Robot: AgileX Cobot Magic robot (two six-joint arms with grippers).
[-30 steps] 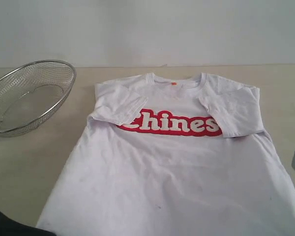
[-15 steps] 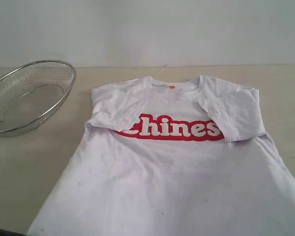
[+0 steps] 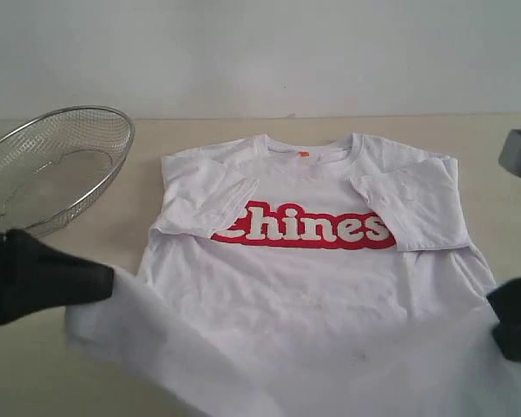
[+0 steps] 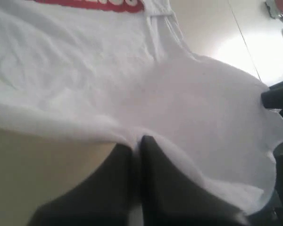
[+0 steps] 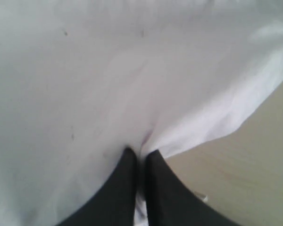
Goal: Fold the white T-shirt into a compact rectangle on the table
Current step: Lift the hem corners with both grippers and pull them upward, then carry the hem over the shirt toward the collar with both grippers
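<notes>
- The white T-shirt lies chest-up in the middle of the table, collar toward the far edge, both sleeves folded in over the red band.
- Its hem is raised by the near edge.
- The left gripper is clamped on the hem's left corner, and the right gripper on the right corner.
- A wire-mesh basket sits by the far left corner, apart from the shirt.

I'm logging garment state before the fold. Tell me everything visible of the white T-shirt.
The white T-shirt looks like cotton, lying face up on the table, collar far, orange neck tag showing. Both sleeves are folded inward, overlapping a red band with white lettering. The left gripper and right gripper are shut on its near hem corners, holding that edge raised.
</notes>
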